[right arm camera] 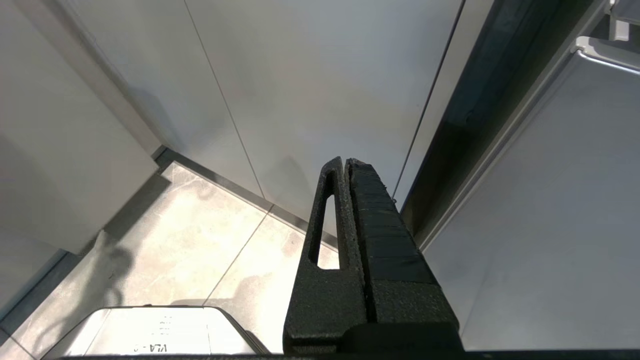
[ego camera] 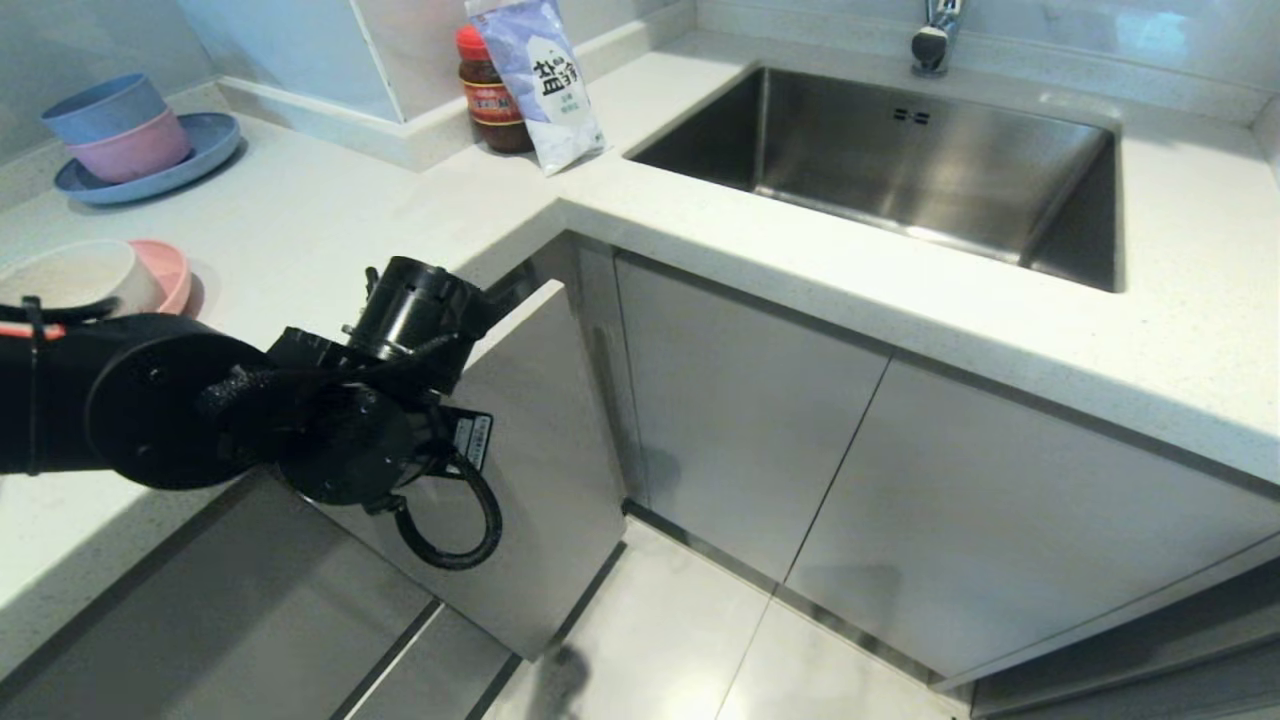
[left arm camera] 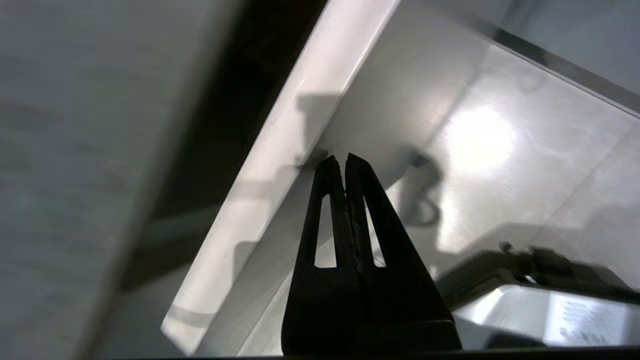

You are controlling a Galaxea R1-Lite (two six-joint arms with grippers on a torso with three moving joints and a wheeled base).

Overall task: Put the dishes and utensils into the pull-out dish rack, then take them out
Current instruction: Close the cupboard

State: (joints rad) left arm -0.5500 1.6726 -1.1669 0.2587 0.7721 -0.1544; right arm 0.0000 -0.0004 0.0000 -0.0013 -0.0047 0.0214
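- Left gripper [left arm camera: 345, 160]: fingers pressed together, holding nothing. In the left wrist view its tips sit close to the pale edge of a grey cabinet panel [left arm camera: 280, 165]; contact cannot be confirmed. In the head view the left arm [ego camera: 300, 400] reaches in under the counter edge, and its own body hides the fingers.
- Right gripper [right arm camera: 345, 162]: closed and empty, hanging low before the cabinet doors [right arm camera: 310, 90] above the floor tiles; not in the head view.
- Off-white bowl [ego camera: 75, 275]: on the countertop [ego camera: 330, 210] at the robot's left, resting on or just beside the pink plate [ego camera: 170, 270]. The arm cuts off its near side.
- Handling judgement: both pieces look light, rigid and smooth, so likely slippery; the rim is the only practical hold. The plate lies flat, so the free edge protruding past the bowl seems the best purchase.
- Pull-out dish rack: not visible; presumably behind a grey front; one stands open at the left gripper, though which panel is the rack's cannot be told.
- Chopsticks and fork: not visible in any view.
- Non-task items: stacked blue and pink bowls on a blue plate [ego camera: 150, 170], well apart at the back.
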